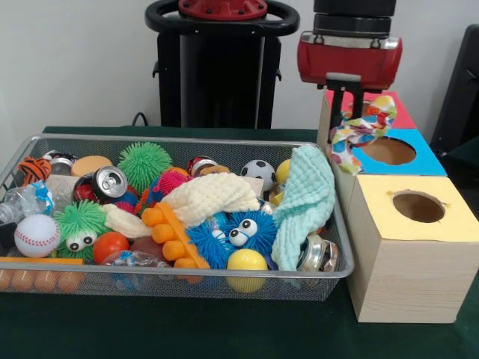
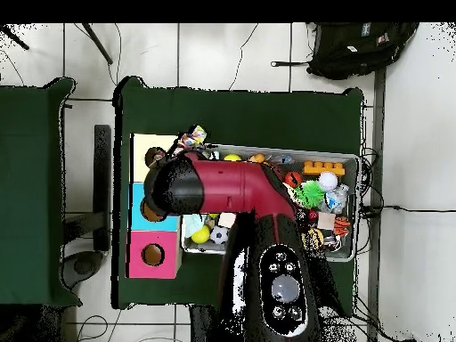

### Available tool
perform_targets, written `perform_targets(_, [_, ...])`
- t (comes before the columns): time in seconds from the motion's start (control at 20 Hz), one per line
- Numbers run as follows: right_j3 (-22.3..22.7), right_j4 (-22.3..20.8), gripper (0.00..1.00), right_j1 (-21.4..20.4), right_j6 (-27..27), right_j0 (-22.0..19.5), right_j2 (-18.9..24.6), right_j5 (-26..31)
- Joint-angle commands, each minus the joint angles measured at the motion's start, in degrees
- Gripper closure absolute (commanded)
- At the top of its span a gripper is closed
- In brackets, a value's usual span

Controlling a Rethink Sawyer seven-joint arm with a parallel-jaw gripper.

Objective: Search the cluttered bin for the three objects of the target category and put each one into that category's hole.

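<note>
— What sits closest to us on the green table?

— The wide silver wire-mesh bin (image 1: 179,280), packed full. Along its near wall I see a row of orange balls (image 1: 34,280), a yellow ball (image 1: 247,262), a white baseball (image 1: 35,235) and a crushed can (image 1: 320,254). Just beside it on the right stands the big pale wooden box with the round hole in its yellow paper top (image 1: 418,206).

— And deeper in the bin?

— Two fuzzy googly-eyed toys, one green (image 1: 78,224) and one blue (image 1: 239,230), an orange plastic piece (image 1: 171,233), a cream waffle cloth (image 1: 213,197) lying across the middle, and a mint-green waffle cloth (image 1: 307,202) draped over the right end wall. Further back are a spiky green ball (image 1: 144,166) and a small soccer ball (image 1: 259,172).

— Where is the dotted fabric?

— One white piece with multicoloured dots (image 1: 363,129) hangs from the red and black gripper (image 1: 350,112), up over the bin's near right corner, beside the yellow-topped box. The fingers are clamped on it.

— The other two pieces?

— I cannot make them out; the heap covers much. The red-topped box (image 1: 400,114) is partly hidden behind the gripper, and from overhead the arm (image 2: 227,185) covers the bin's end nearest the boxes.
</note>
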Motion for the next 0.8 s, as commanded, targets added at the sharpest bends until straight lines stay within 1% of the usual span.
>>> perform_targets(0.05, [-4.0,3.8,1.00,4.6,14.3,3.2,-3.4,6.7])
perform_targets(0.2, [-5.3,4.1,1.00,5.7,13.2,4.5,-4.4,7.1])
perform_targets(0.3, [-6.1,4.6,1.00,6.1,12.4,5.2,-4.8,8.3])
perform_targets(0.8, [-8.6,7.4,1.00,9.8,13.3,8.0,-7.2,7.1])
